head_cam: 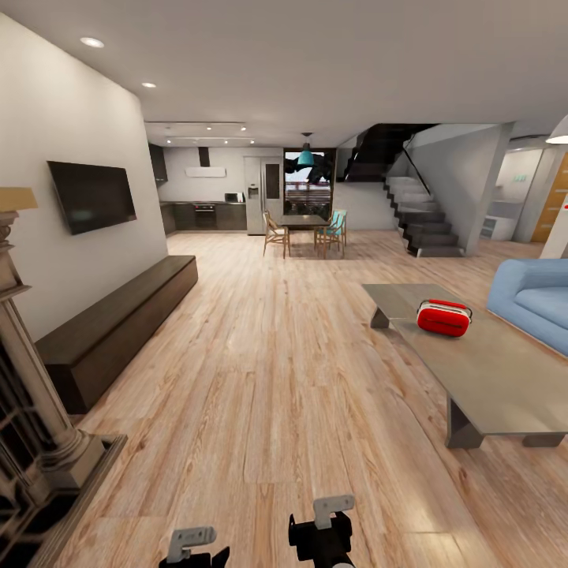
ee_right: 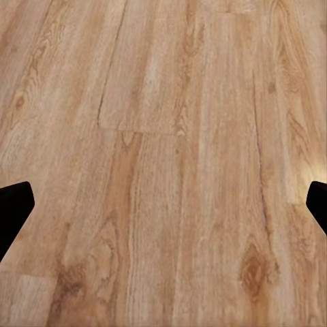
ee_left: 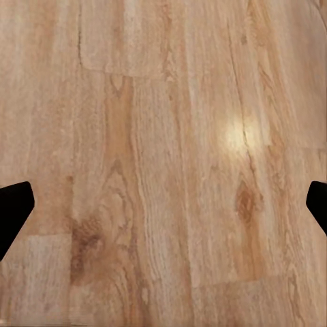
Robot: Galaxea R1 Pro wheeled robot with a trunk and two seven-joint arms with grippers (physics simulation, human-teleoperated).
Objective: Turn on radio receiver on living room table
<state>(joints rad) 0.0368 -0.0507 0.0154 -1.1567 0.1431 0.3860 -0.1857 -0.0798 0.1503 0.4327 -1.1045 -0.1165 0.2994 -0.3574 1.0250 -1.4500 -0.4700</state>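
Your red radio receiver (head_cam: 443, 317) sits on the grey tabletop (head_cam: 489, 379), near the tabletop's far end, just beside the blue sofa (head_cam: 536, 300). Both claws hang well apart from the tabletop, over the wood plank floor (head_cam: 260, 379). Left claw (ee_left: 163, 204) is spread wide with nothing between its fingertips; right claw (ee_right: 163, 208) likewise.

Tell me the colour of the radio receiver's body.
Glossy red radio receiver, best in head view.
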